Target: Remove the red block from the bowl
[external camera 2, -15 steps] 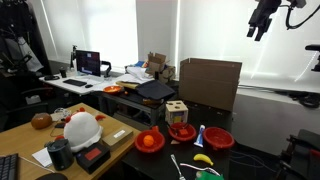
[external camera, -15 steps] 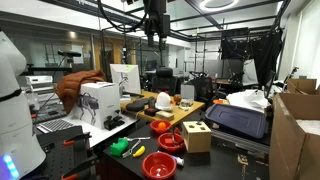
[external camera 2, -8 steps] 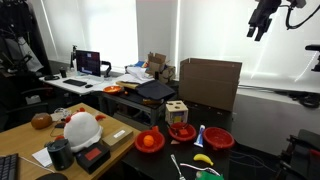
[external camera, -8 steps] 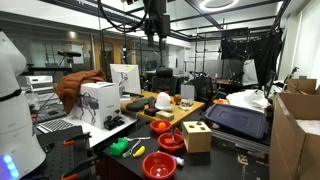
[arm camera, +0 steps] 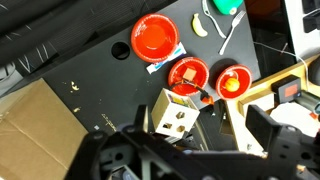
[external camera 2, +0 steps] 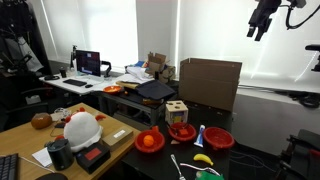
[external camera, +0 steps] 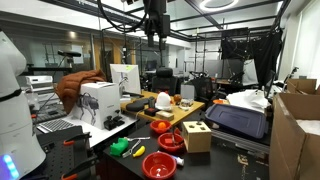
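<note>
The dark red shallow bowl stands on the black table between two other bowls, beside the light wooden box with holes. It also shows in both exterior views. A red block lies inside it. My gripper is open and empty, and hangs high above the table in both exterior views, far from the bowl. In the wrist view the bowl lies just beyond the fingers.
A brighter red bowl and a bowl holding an orange object flank the dark one. A banana and a green item lie nearby. A cardboard box stands behind the table. A white plush toy sits on the wooden desk.
</note>
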### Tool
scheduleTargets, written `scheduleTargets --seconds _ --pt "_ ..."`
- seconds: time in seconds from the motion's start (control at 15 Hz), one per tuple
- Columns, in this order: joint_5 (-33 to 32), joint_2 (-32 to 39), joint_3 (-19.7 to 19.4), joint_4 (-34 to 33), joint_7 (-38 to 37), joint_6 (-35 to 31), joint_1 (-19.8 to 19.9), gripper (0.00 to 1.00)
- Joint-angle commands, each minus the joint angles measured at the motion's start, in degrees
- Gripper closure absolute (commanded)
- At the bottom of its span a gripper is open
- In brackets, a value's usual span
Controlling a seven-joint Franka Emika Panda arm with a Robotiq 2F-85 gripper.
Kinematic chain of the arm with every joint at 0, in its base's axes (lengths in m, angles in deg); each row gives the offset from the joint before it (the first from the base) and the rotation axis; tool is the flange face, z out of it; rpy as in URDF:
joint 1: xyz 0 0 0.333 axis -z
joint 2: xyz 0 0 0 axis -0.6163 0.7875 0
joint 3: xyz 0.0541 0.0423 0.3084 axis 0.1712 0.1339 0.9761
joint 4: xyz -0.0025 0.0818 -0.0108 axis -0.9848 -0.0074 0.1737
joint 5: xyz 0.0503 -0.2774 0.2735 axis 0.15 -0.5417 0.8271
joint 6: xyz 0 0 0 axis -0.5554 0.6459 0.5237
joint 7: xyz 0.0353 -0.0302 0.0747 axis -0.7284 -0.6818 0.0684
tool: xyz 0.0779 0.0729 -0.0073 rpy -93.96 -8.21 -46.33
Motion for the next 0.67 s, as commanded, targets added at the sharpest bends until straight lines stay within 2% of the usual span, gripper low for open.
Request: scheduleTargets --seconds 0.0,0.27,0.6 --pt "0.61 0.25 1.44 -0.14 0.51 0.18 1.71 0.00" --pt "0.63 1.58 1.56 -0.56 -0.26 0.22 1.84 0.00" --pt "1.98 7.91 2.97 -0.68 -0.82 -1.20 1.48 0.00"
